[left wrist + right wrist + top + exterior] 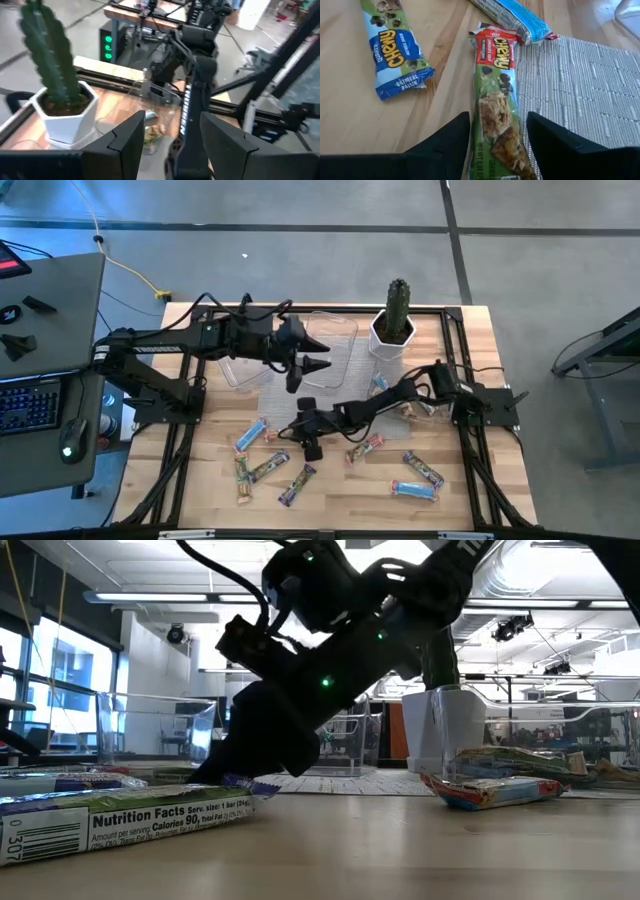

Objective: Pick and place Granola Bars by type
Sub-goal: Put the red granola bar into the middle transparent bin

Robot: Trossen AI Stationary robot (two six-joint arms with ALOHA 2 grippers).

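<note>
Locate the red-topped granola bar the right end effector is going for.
In the right wrist view the red-topped granola bar lies between the open fingers of the right end effector, along the grey mat's edge, beside a blue oatmeal raisin bar.

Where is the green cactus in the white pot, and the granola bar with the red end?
Green cactus in white pot (398, 302), high view, on its stem top.
Red-ended green granola bar (496, 100), right wrist view, on the wrapper's middle.

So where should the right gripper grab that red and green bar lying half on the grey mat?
Probably across the middle of the red and green bar, at a slant from above: it lies flat, and the right gripper already has a finger on each long edge.
</note>
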